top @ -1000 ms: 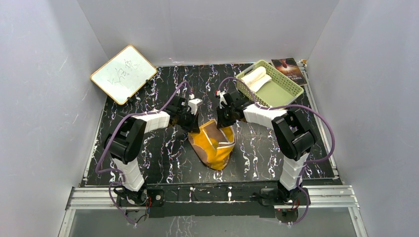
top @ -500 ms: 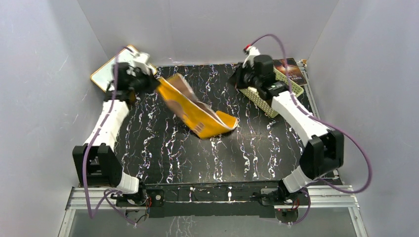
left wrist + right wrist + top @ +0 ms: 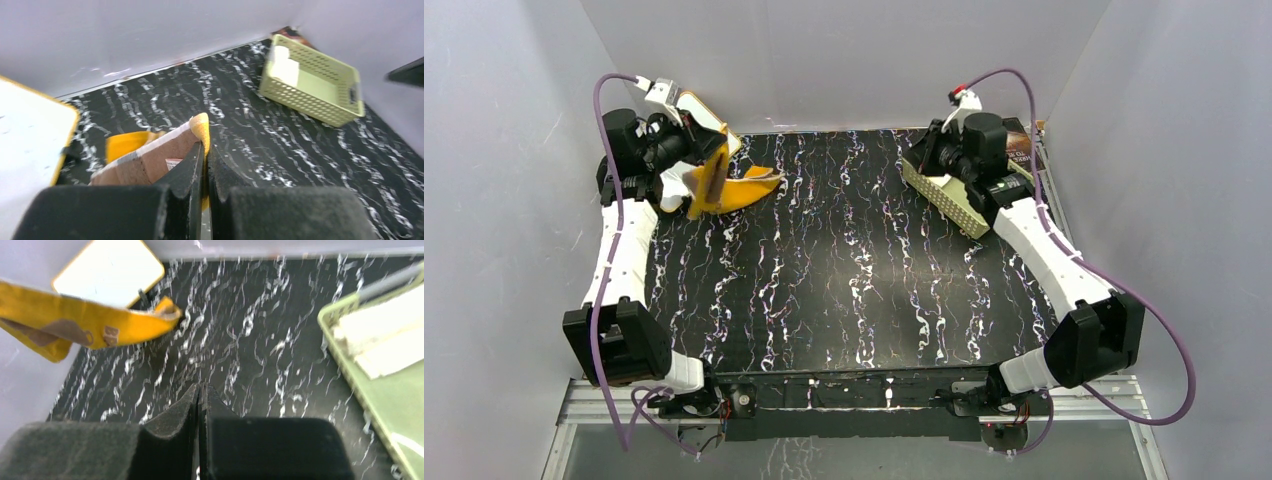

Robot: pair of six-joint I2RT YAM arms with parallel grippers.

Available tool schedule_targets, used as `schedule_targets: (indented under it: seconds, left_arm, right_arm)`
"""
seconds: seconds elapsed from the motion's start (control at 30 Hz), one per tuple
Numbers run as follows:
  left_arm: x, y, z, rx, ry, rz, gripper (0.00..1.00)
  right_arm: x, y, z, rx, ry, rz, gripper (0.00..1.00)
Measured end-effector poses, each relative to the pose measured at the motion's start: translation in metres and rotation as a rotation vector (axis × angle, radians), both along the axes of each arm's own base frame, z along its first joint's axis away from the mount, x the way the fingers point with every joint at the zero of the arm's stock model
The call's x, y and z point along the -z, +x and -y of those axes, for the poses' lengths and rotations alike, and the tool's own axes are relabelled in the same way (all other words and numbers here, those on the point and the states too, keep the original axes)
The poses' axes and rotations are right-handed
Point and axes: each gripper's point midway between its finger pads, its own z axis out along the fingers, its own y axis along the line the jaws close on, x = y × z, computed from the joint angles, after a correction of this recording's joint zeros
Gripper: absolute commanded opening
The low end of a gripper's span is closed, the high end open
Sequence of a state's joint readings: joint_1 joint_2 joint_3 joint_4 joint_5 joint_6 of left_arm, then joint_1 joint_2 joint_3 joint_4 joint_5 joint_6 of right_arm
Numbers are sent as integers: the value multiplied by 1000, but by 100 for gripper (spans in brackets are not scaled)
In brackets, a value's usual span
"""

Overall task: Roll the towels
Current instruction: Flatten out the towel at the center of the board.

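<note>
My left gripper (image 3: 696,168) is raised at the back left corner, shut on the edge of the mustard-yellow towel (image 3: 724,188). The towel trails out to the right of it, in front of the white board. In the left wrist view the yellow cloth (image 3: 202,128) is pinched between the fingers, with its brown underside (image 3: 157,156) showing. The cream-white towel (image 3: 285,68) lies in the green basket (image 3: 320,92). My right gripper (image 3: 927,155) is held high at the back right over the basket, shut and empty (image 3: 201,388). From there it looks across at the yellow towel (image 3: 100,322).
The white board with a wooden frame (image 3: 107,270) leans at the back left, just behind the held towel. The green basket (image 3: 944,195) sits at the back right, partly under my right arm. A dark booklet (image 3: 1021,143) lies behind it. Grey walls close in on three sides.
Both grippers were at the yellow towel in the middle of the table. The left arm has swung it up to the back left corner. The right arm went, empty, to the back right.
</note>
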State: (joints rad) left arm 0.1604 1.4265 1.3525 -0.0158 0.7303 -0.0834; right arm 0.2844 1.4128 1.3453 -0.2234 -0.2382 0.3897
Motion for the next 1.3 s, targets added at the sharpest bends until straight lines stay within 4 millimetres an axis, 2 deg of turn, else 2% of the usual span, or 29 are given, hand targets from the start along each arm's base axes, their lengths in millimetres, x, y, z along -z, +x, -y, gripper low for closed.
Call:
schedule_targets:
  seconds: [0.03,0.13,0.2,0.23,0.3,0.33,0.4,0.47,0.5,0.53,0.6,0.7,0.77,0.87,0.93,1.03,1.13,1.2,1.3]
  left_arm:
    - [-2,-2,6,28,-23,3,0]
    - [-7,-6,28,110,-79,1,0]
    - [-9,-6,57,186,-92,-3,0]
    - [-11,-6,76,233,-94,-4,0]
    - [-20,-11,133,372,-100,8,0]
    - [-26,-18,164,452,-107,16,0]
    - [-40,-38,212,593,-133,37,0]
    - [-58,-65,248,729,-166,62,0]
    - [-66,-77,254,775,-174,76,0]
    - [-72,-82,254,794,-172,90,0]
    - [-84,-85,241,777,-143,121,0]
    - [-85,-88,198,684,-83,114,0]
    - [-76,-94,166,608,-59,84,0]
    - [-44,-109,116,468,-35,-13,0]
    - [-20,-116,100,412,-30,-78,0]
    - [28,-130,96,391,-49,-220,0]
    - [71,-137,96,377,-70,-350,0]
    - [97,-140,93,351,-71,-424,0]
    - [119,-140,87,310,-50,-487,0]
  right_arm:
    - [11,-3,-4,-10,-8,-25,1]
    - [40,-14,-11,-35,-33,-98,12]
    - [48,-18,-13,-42,-44,-122,20]
    - [50,-19,-13,-43,-50,-127,25]
    - [52,-18,-11,-39,-59,-127,34]
    - [52,-18,-11,-36,-63,-125,41]
    - [53,-17,-8,-26,-76,-121,56]
    - [54,-16,-6,-17,-89,-117,66]
    - [54,-15,-4,-10,-96,-115,68]
    - [55,-14,-2,-1,-103,-114,69]
    - [56,-13,1,16,-115,-115,70]
    - [60,-11,7,48,-129,-121,71]
    - [65,-11,9,60,-135,-129,71]
    - [81,-14,12,71,-146,-163,73]
    - [94,-16,12,70,-155,-191,75]
    - [121,-19,12,64,-174,-252,78]
    - [156,-30,6,40,-217,-331,79]
    - [174,-45,-6,-6,-259,-375,80]
    - [192,-80,-44,-140,-338,-412,80]
